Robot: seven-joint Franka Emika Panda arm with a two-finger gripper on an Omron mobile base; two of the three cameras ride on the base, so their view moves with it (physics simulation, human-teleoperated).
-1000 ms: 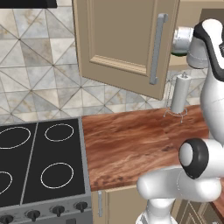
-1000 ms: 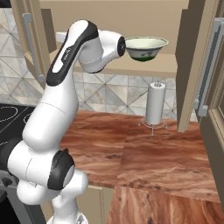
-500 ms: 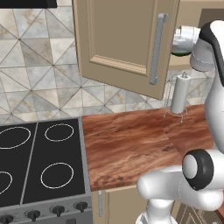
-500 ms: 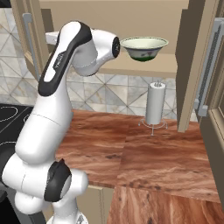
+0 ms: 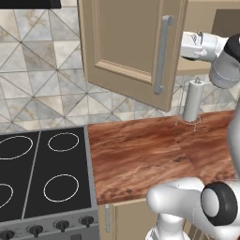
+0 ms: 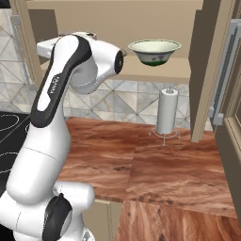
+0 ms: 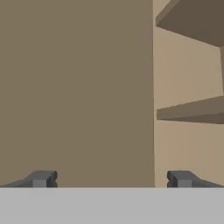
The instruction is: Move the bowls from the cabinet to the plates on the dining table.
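**Open gripper faced the cabinet side, bowl on shelf**

The gripper point(image 7: 111, 178) stood fully spread and held nothing, its fingertips point(image 7: 41, 178) pointed at a flat tan panel of the cabinet point(image 6: 117, 19). The pale green-white bowl point(image 6: 154, 51) sat on the cabinet shelf, above the paper towel holder point(image 6: 166, 113) standing on the wood counter point(image 6: 155, 160) below the cabinet.

I take the paper towel holder point(image 5: 192, 101) as my landmark: a white roll standing upright on a thin wire stand, at the back of the reddish wood tabletop point(image 5: 145, 159). Behind it I see the wall of grey and cream triangle tiles point(image 5: 42, 84). Well off to its left, butted against the tabletop's edge, lies the black stove point(image 5: 40, 180) with white ring burners and a row of knobs along its front.
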